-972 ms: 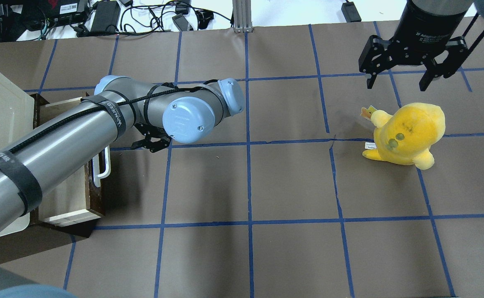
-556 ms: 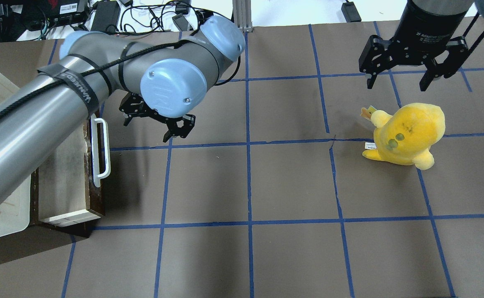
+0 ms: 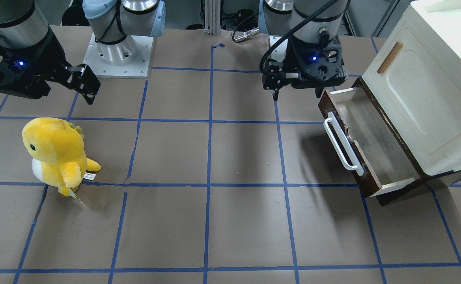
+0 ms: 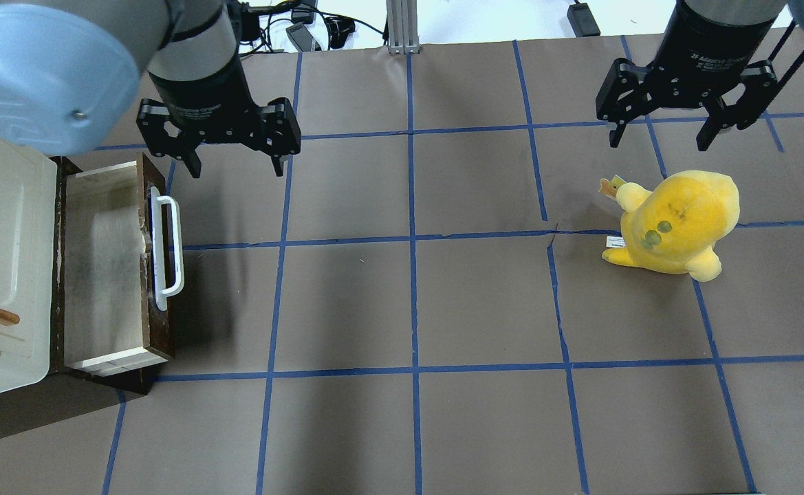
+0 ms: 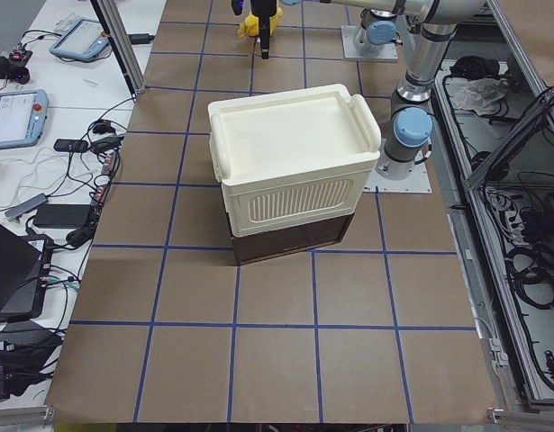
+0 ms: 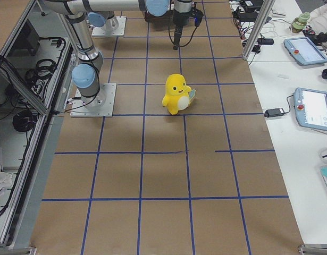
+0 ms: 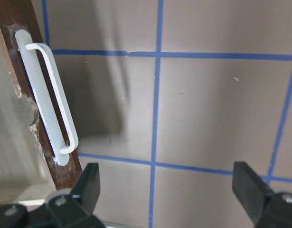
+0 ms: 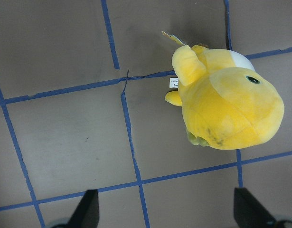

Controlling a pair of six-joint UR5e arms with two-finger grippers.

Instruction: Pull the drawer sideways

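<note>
Finding drawer (image 4: 102, 265) pulled well out of cabinet (image 4: 3, 220) at far left, handle (image 4: 160, 268) free. Hovering left gripper (image 4: 234, 168) wide open, empty, near drawer's far corner. Judging pull done, next move only backing clear. Hanging right gripper (image 4: 658, 142) wide, empty, above plush (image 4: 677, 223).

brown table (image 4: 408, 309): cabinet (image 4: 3, 206), yellow plush (image 4: 673, 223)

Light: bright, even, from above. Shadows: soft, broad patch on the tabletop (image 4: 484, 426) beside the drawer (image 4: 99, 275); faint one beside the plush toy (image 4: 677, 220). Glare: cabinet (image 3: 447, 23) top washed white in front view. Focus: sharp overall; left claw (image 7: 167, 183) fingers (image 7: 89, 183) slightly soft in wrist view.
</note>
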